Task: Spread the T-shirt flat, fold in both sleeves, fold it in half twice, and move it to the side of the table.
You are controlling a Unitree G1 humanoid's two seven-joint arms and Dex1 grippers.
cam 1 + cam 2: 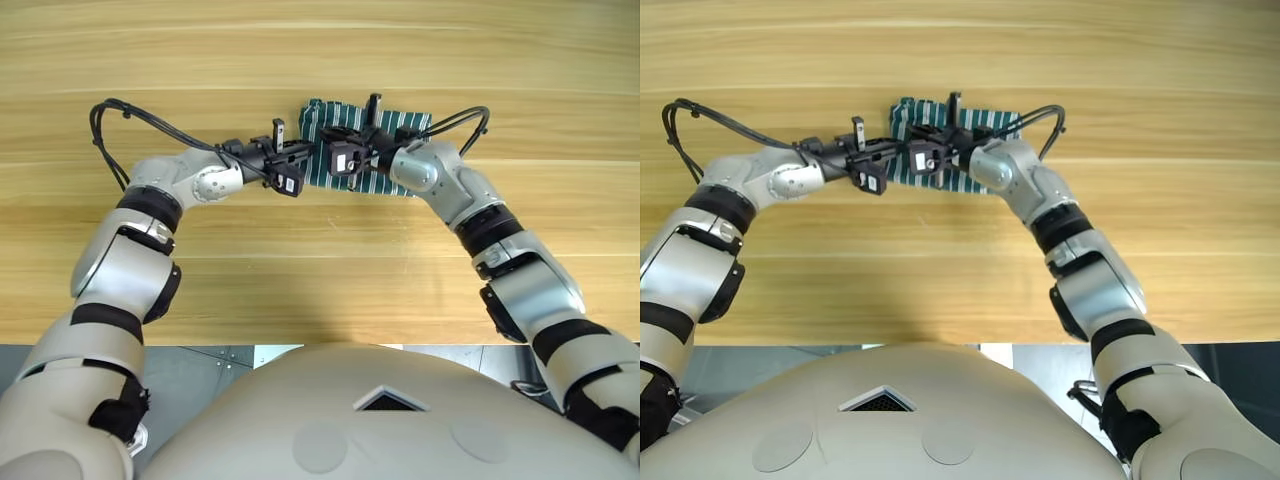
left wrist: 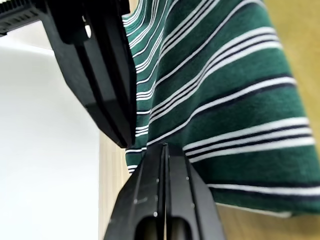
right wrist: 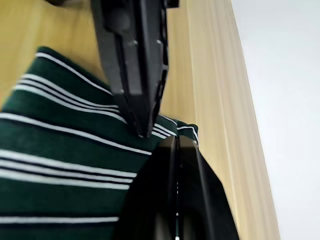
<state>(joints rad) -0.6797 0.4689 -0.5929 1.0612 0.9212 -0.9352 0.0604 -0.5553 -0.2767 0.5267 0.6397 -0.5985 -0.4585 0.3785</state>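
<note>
Big light wooden table (image 1: 320, 60) takes up most of the head views, with a strip of grey floor (image 1: 200, 358) showing past its near edge. The T-shirt (image 1: 405, 127) is already down to a small folded packet, dark green with thin white stripes. It's lying flat out in front of the robot, roughly mid-table.

Both arms meet right at it. The left gripper (image 1: 290, 148) sits at the packet's left edge and the right gripper (image 1: 348, 142) is over its left half, so the two are just beside each other. The right arm's wrist lies across the near right part of the shirt, so from the head you mostly get its far strip and right end. Black cables (image 1: 110, 120) loop off the left forearm. Another loop arcs up by the shirt's right end.

The wrist views fill in what the head views miss. On the left one the stripes (image 2: 225, 100) come up close, with a rounded folded edge resting on the wood (image 2: 295, 30) and a white background (image 2: 45, 150) off to one side. On the right one you get a corner of the fabric (image 3: 50, 150), the table (image 3: 210, 75) running away and more white beyond.

In both, the gripper's own black hardware (image 2: 145, 145) (image 3: 160, 135) sits right across the fabric edge. Both grippers are clamped on the shirt.
</note>
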